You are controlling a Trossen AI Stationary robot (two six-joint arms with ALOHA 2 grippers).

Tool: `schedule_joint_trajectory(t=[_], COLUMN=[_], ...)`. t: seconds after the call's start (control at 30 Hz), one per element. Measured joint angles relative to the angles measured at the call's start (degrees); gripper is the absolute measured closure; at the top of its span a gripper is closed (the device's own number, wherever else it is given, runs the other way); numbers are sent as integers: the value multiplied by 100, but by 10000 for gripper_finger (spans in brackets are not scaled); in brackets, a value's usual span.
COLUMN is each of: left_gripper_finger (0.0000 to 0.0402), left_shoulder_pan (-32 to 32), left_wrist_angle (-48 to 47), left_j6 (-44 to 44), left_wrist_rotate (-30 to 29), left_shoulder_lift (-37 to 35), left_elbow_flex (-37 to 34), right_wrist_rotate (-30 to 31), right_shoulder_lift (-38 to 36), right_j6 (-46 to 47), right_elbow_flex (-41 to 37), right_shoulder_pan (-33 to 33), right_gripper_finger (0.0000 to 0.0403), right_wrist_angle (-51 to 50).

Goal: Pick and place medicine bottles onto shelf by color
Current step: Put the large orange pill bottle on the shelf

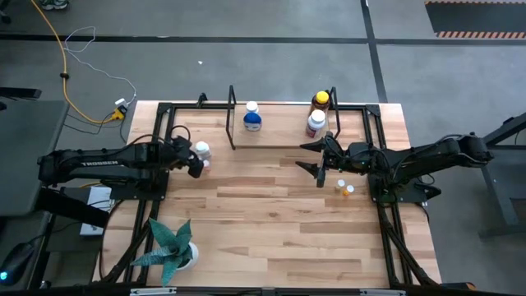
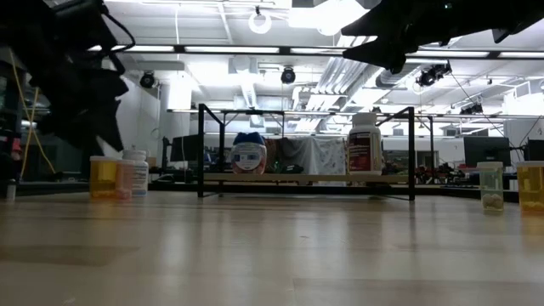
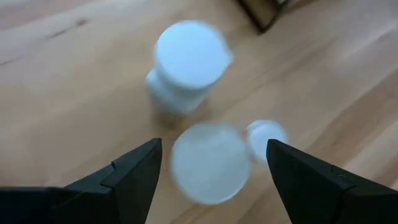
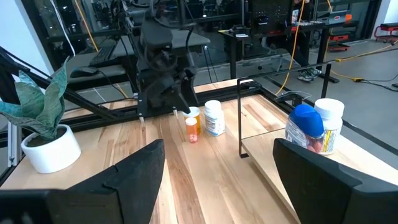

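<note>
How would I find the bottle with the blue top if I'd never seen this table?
Look at the shelf, the small wooden board on black legs at the table's far edge. Four bottles stand on it, two of them together at each end. The blue-capped bottle stands beside a white-capped one near one end, the only one with a blue top.

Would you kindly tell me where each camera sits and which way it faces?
High: overhead, straight down; both arms, shelf.
Low: tabletop height, level toward the shelf; arms dark overhead.
Left wrist: above white-capped bottles, left gripper open.
Right wrist: faces the left arm, open right gripper in front.
Shared: blue-capped bottle.
</note>
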Motion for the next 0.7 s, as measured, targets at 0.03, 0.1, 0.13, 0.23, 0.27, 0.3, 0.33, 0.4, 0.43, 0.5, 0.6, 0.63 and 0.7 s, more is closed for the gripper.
schedule_joint_trajectory(t=[0.03, 0.1, 0.13, 0.23, 0.27, 0.3, 0.33, 0.4, 0.43, 0.5, 0.6, 0.63, 0.7], left_gripper_finger=[122, 122, 122, 122, 122, 122, 122, 122, 122, 122, 122, 122, 122], left_shoulder_pan=[0, 0, 0, 0, 0, 0, -2, -1, -2, 0, -2, -2, -2], left_wrist_angle=[-100, -171, -161, -76, -61, -66, -67, -66, -66, -66, -66, -67, -68], left_j6=[-53, -95, -97, -99, -99, -99, -99, -99, -99, -99, -99, -99, -99], left_wrist_rotate=[-42, -201, -272, -257, -240, -239, -235, -232, -229, -225, -232, -244, -246], left_shoulder_lift=[2, 2, 1, 2, 0, 1, 1, 0, 2, 2, 20, 41, 104], left_elbow_flex=[0, 0, 0, 0, 0, 0, 0, 0, 0, 0, 0, 0, 0], right_wrist_rotate=[0, 0, -1, 0, -1, -1, 0, 0, 0, 0, 0, -1, 0], right_shoulder_lift=[0, 0, 0, 0, 0, 0, 0, 0, 0, 0, 0, 0, 0], right_j6=[0, 0, 0, 0, 0, 0, 0, 0, 0, 0, 0, 0, 0], right_elbow_flex=[0, 0, 0, 0, 0, 0, 0, 0, 0, 0, 0, 0, 0], right_shoulder_pan=[1, 1, 0, 0, -1, 0, 0, -1, 0, -1, 1, 0, -1], right_gripper_finger=[112, 112, 112, 112, 112, 112, 112, 112, 112, 112, 112, 112, 112], right_wrist_angle=[0, 0, 0, 0, 0, -1, -1, -2, -1, -1, 0, 0, 0])
